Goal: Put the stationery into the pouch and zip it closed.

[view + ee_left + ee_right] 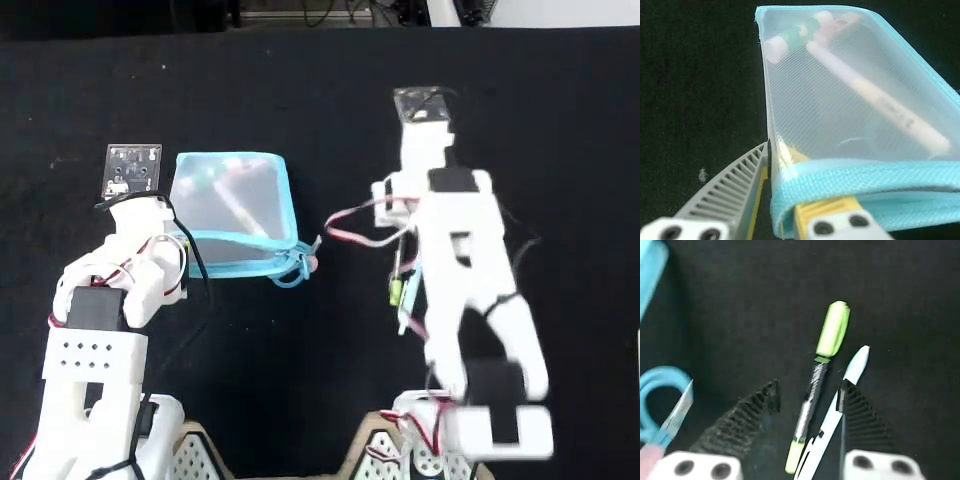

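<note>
The translucent pouch [232, 205] with light-blue trim lies at the middle left, with a white pen [875, 97] and a green-and-white marker [795, 36] inside. My left gripper [782, 170] is shut on the pouch's [840, 120] blue edge at its near left corner, with a grey finger [735, 187] outside. A green highlighter [822, 370] and a white pen with a pale blue cap [842, 400] lie side by side on the black table. My right gripper [807, 397] hangs open just above them, one finger on each side. In the high view they [400, 292] show beside the right arm.
A pair of blue and pink scissors [652, 457] lies at the pouch's near right corner, close to the right gripper. Two small wrist camera boards sit on the arms. The arm bases stand at the front edge.
</note>
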